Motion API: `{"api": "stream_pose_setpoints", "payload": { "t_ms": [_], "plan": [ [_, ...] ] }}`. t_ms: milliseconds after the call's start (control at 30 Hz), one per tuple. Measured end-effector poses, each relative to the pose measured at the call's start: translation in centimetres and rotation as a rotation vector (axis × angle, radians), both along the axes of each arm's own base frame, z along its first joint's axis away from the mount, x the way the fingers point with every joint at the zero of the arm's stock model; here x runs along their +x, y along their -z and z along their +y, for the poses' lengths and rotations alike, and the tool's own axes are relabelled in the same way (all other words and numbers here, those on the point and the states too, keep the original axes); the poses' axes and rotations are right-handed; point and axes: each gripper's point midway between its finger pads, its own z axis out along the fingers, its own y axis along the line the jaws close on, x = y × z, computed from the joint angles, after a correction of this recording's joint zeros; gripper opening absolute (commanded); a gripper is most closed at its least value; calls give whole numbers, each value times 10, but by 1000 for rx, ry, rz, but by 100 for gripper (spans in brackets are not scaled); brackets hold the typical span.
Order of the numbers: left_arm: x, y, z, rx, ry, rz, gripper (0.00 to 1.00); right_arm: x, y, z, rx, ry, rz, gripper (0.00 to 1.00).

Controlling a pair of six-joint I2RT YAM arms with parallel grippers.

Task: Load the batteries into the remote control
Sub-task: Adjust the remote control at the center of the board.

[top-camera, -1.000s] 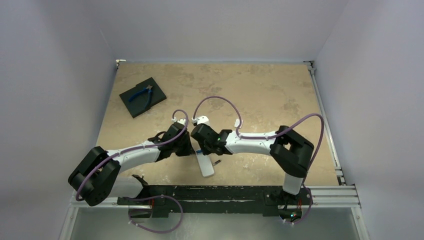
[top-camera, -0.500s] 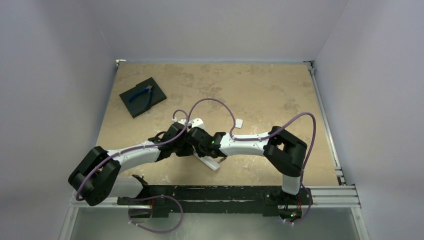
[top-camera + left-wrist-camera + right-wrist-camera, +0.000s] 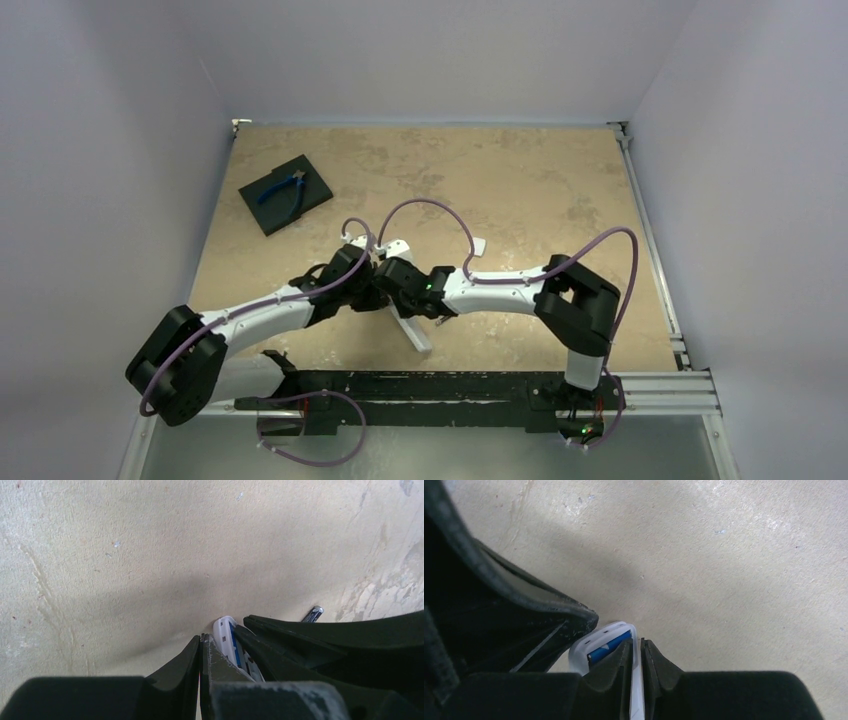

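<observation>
The right gripper (image 3: 638, 647) has stayed beside the left gripper (image 3: 201, 639) since a second ago. The left one is pressed together, empty. The remote control (image 3: 580, 657) holds the blue battery (image 3: 610, 647) in its open bay; narrow right jaws pinch its side wall. The dark battery (image 3: 312, 614) lies on the table (image 3: 150, 555)

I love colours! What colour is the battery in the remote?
Blue battery in remote; clearest in right wrist view.

Top view high overhead; wrist views close, sharing remote (image 3: 225, 630)
</observation>
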Motion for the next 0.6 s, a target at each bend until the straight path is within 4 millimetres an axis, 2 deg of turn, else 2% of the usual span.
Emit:
{"api": "stream_pose_setpoints", "payload": {
  "t_ms": [400, 600],
  "plan": [
    [-2, -2, 2, -8, -9, -5, 2, -7, -28, -2, 57, -8, -19, 21],
    [-2, -5, 3, -13, -17, -18, 3, -10, -28, -8, 56, -8, -18, 26]
  ]
}}
